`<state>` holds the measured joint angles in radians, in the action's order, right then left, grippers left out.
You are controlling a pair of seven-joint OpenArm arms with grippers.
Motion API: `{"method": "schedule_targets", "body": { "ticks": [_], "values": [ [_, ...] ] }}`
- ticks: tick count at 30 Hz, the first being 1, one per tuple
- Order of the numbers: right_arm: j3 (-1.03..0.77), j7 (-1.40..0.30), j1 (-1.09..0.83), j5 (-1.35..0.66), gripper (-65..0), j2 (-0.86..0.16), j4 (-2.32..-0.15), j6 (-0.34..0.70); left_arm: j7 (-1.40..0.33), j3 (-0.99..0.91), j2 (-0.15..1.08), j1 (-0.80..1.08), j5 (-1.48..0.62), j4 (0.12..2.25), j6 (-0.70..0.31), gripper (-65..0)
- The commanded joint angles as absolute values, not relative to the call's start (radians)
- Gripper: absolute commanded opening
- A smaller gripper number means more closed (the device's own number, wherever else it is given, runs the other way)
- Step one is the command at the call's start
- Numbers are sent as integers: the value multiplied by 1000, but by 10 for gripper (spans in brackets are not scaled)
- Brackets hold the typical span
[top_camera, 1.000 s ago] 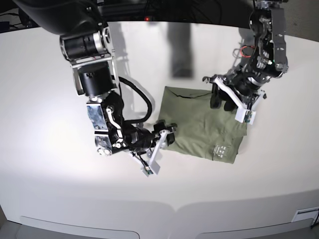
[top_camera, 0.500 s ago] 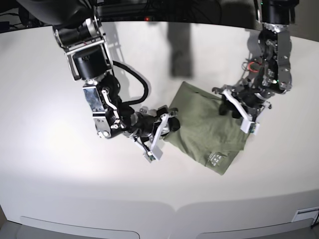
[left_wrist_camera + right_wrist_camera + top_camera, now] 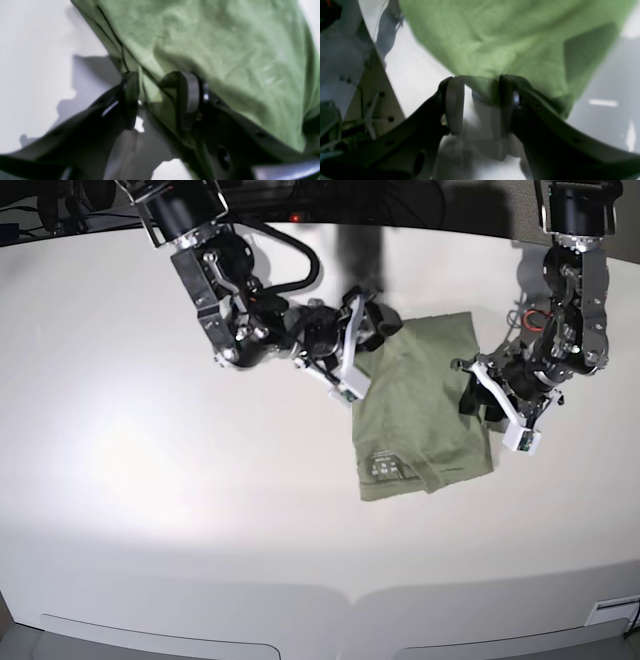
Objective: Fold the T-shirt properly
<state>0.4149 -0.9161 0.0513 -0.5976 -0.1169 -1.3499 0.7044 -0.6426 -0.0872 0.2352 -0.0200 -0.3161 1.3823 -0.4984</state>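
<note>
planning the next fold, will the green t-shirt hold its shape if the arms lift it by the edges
Probably not. The T-shirt looks limp: cloth drapes over the left end effector and bunches in wrinkles. It likely sags between grips. It seems light, held by small pinches at the right end effector.

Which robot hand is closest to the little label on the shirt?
The left gripper, on the right side of the base view. It holds the T-shirt lower down, nearer the label than the right gripper.
</note>
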Motion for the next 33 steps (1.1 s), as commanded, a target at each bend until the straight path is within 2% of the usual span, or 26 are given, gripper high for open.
{"method": "schedule_targets", "body": {
  "ticks": [1,10,20,27,33],
  "values": [
    [423,-947,54,-581,-404,-118,-1359,698,-628,-91,245,-39,-342,1397,-505,-392],
    [425,-947,55,-581,-404,-113,-1379,698,-634,-91,245,-42,-342,1397,-505,-392],
    [410,-926,55,-584,-404,-113,-1568,698,-662,-91,245,-110,-342,1397,-505,-392],
    [258,-907,54,-580,-404,-113,-1709,698,-665,-91,248,-94,-342,1512,-505,-392],
    [67,-1034,44,-581,-404,-114,-1786,698,-696,-93,248,7,-341,1747,-501,-392]
  ]
}}
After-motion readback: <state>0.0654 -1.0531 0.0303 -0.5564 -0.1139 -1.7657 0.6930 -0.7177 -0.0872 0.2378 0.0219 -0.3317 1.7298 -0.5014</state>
